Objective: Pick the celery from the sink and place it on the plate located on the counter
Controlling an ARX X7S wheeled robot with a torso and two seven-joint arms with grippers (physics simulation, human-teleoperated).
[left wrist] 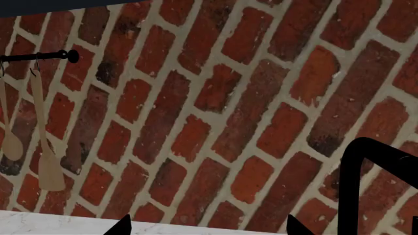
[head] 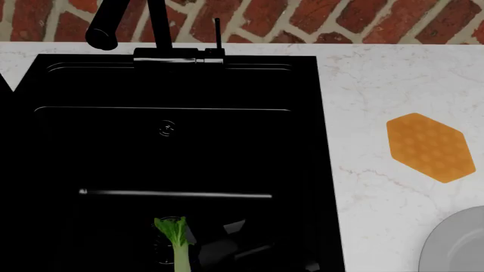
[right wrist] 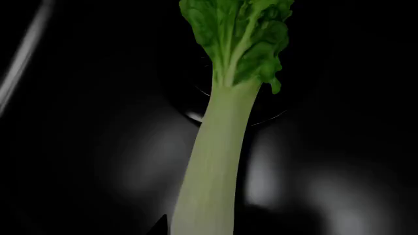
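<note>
The celery (right wrist: 212, 161) runs straight out from my right gripper (right wrist: 203, 229), pale stalk near, green leaves far. One dark fingertip (right wrist: 162, 226) presses the stalk's side; the other is lost against the black. The jaws stand narrow around the stalk. In the head view the celery (head: 175, 241) stands over the round drain at the near end of the black sink (head: 189, 85). The grey plate (head: 459, 245) lies on the white marble counter (head: 378, 79) at the near right, partly cut off. My left gripper (left wrist: 207, 227) is open and empty, facing the brick wall.
A black faucet (head: 124, 25) stands at the sink's back edge and shows in the left wrist view (left wrist: 365, 166). An orange hexagonal pad (head: 429, 147) lies on the counter beyond the plate. Wooden utensils (left wrist: 47, 161) hang from a black rail on the wall.
</note>
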